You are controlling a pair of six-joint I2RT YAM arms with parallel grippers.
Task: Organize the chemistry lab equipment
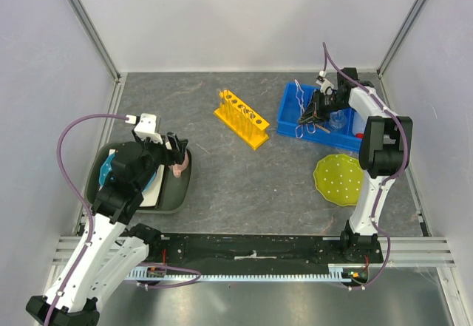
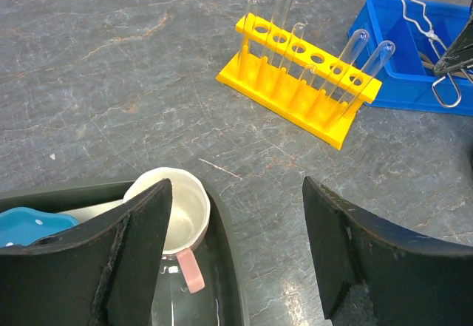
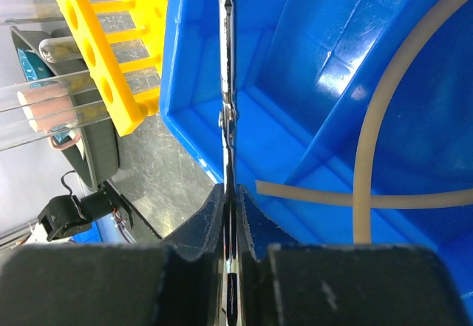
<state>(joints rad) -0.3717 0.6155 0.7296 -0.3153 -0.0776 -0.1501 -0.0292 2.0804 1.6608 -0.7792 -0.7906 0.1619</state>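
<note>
My right gripper (image 1: 316, 110) (image 3: 230, 193) is shut on the metal tongs (image 3: 227, 82), holding them over the blue bin (image 1: 295, 119); they also show in the left wrist view (image 2: 427, 34). The tan rubber loop (image 3: 360, 193) lies in the bin. A tiny clear flask (image 1: 338, 122) and a red-tipped item (image 1: 359, 134) also sit there. The yellow rack (image 1: 242, 118) (image 2: 299, 93) stands mid-table with several thin clear rods (image 2: 281, 8) in it. My left gripper (image 1: 176, 150) (image 2: 236, 193) is open and empty above the right edge of the dark tray (image 1: 177, 193).
The dark tray holds the cream mug with pink handle (image 2: 181, 211), a blue dotted plate (image 2: 29, 222) and a white item. A green dotted plate (image 1: 338, 180) lies near the right arm. Enclosure walls stand at the left, back and right.
</note>
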